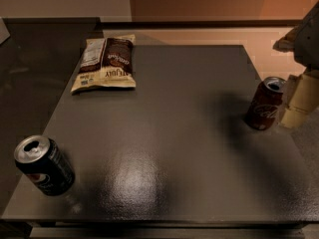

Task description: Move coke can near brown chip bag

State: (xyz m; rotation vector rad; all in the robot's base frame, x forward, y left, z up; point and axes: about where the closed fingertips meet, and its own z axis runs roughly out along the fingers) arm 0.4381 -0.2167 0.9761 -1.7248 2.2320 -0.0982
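The coke can (264, 103) stands by our table's (164, 133) right edge, gripper (299, 101) just beside it; it is open, not gripping. Open table lies toward the brown chip bag (105, 63), far-left.

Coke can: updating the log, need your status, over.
Gripper at far right, close beside coke can. Coke can upright, far from brown chip bag at back left. Blue can front left, off that line.

A dark, glossy table (164, 153) stands before what seems an orange-lit wall (199, 1).
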